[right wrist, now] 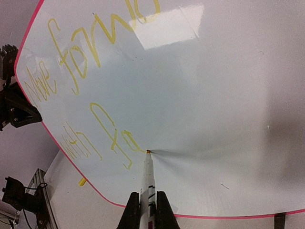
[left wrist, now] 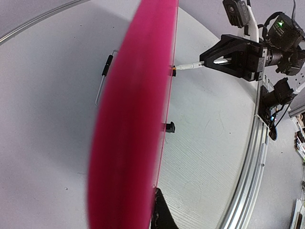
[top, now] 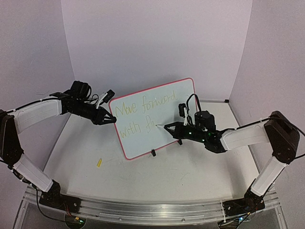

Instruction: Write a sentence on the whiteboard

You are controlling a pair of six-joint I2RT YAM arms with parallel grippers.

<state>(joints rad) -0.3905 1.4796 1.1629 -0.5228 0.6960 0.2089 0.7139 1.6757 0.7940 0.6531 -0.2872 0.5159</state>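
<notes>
Whiteboard: large white rect. board, thin red-pink rim, rounded corners. Stands upright on its long lower edge abt mid-table, a little nearer the far edge, written face turned twd the near-right side.
Foot: small black clip under the lower rim, resting on the table top.
Sentence: thin yellow-green cursive in two lines on the face, the top one across most of its width. Top line reads "Move forward", lower line reads "with fa", unfinished.
Left gripper: black 2-finger unit at the board's left rim, abt mid-height. Fingers pinch the rim; in the left wrist view the pink edge runs straight btwn them.
Right gripper: black 2-finger unit in front of the face, low and central. Fingers pressed together on the pen barrel.
Marker: slim white-barrelled pen w/ dark print, held lengthwise along the right gripper. Tip touches the face right after the "a" of the lower line.
Yellow piece: small yellow cap-like item lying flat on the table, near-left of the board and apart from it, twd the left edge. Too small to say more.
Table: white textured top.
Rail: aluminium strip along the table's near edge, both arm bases on it.
Backdrop: pale lilac walls at the left, far and right edges.
</notes>
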